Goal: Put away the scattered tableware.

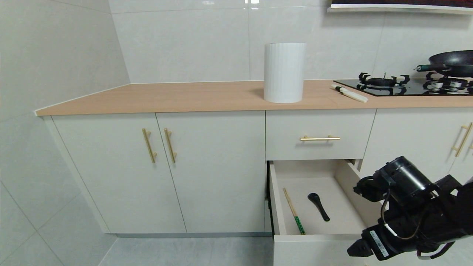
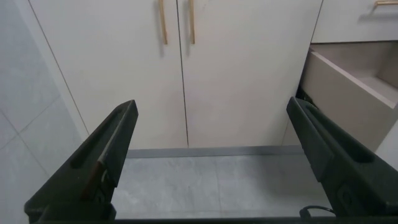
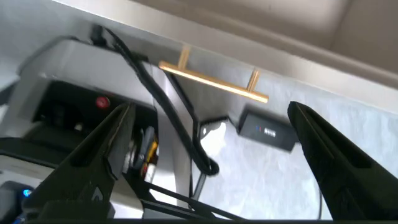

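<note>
Doors [image 1: 159, 170] of the cupboard stand shut at the left, under the counter [image 1: 166, 96]. The left gripper [image 2: 211, 107] faces them and the floor. Its fingers are spread wide, with nothing between them and touching nothing.

On the counter a white canister [image 1: 284, 72] stands upright. To its right a white utensil [image 1: 349, 93] lies just beside the stove [image 1: 402, 87], and a wok [image 1: 452, 62] sits on the right burner.

Below the canister the upper drawer [image 1: 319, 135] is shut and the lower drawer [image 1: 317, 238] is pulled out. Inside it green-tipped chopsticks [image 1: 293, 215] lie along the left wall. A black spoon [image 1: 318, 206] lies near them, not touching.

The right arm [image 1: 406, 210] is by the drawer's right wall. The right gripper [image 3: 210, 111] is likewise spread wide and empty, facing a gold handle [image 3: 214, 81].
</note>
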Available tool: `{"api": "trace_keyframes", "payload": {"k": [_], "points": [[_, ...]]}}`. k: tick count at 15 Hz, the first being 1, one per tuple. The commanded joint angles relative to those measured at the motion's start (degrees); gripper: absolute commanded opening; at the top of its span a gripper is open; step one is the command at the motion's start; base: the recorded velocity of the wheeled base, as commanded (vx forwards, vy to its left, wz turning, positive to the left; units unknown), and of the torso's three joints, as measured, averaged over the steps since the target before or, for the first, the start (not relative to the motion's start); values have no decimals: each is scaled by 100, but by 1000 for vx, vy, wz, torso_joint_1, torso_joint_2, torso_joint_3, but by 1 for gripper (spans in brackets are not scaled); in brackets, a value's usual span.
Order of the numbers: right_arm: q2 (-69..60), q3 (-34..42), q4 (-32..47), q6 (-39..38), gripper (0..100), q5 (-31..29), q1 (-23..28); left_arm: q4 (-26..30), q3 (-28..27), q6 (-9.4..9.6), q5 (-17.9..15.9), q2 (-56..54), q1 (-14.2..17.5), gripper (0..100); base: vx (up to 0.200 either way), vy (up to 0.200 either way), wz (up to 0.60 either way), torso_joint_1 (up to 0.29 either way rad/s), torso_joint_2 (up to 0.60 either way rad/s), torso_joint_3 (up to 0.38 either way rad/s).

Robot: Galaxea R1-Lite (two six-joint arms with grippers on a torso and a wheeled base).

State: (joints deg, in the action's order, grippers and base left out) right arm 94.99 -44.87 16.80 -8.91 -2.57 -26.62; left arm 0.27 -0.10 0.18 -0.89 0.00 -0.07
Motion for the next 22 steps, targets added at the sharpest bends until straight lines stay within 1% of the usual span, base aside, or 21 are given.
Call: {"api": "trace_keyframes", "payload": {"k": [1, 6, 9, 11, 12, 16, 18, 20, 22], "points": [[521, -4, 8, -5, 100, 11, -89, 0, 1, -1, 1, 0, -1, 100, 0, 0, 0, 0, 0, 0], [1013, -118, -19, -76, 100, -42, -89, 0, 1, -1, 1, 0, -1, 100, 0, 0, 0, 0, 0, 0], [1285, -443, -19, -665, 100, -112, -80, 0, 1, -1, 1, 0, -1, 100, 0, 0, 0, 0, 0, 0], [1435, -558, -19, -875, 100, -332, -62, 0, 1, -1, 1, 0, -1, 100, 0, 0, 0, 0, 0, 0], [1558, -628, -45, -946, 100, -613, -53, 0, 1, -1, 1, 0, -1, 100, 0, 0, 0, 0, 0, 0], [1716, -602, -564, -1218, 100, -841, -45, 0, 1, -1, 1, 0, -1, 100, 0, 0, 0, 0, 0, 0], [1874, -602, -898, -1245, 100, -1114, 43, 0, 1, -1, 1, 0, -1, 100, 0, 0, 0, 0, 0, 0], [1988, -584, -1293, -1341, 100, -1263, 122, 0, 1, -1, 1, 0, -1, 100, 0, 0, 0, 0, 0, 0], [2217, -584, -1970, -1429, 100, -1439, 307, 0, 1, -1, 1, 0, -1, 100, 0, 0, 0, 0, 0, 0]]}}
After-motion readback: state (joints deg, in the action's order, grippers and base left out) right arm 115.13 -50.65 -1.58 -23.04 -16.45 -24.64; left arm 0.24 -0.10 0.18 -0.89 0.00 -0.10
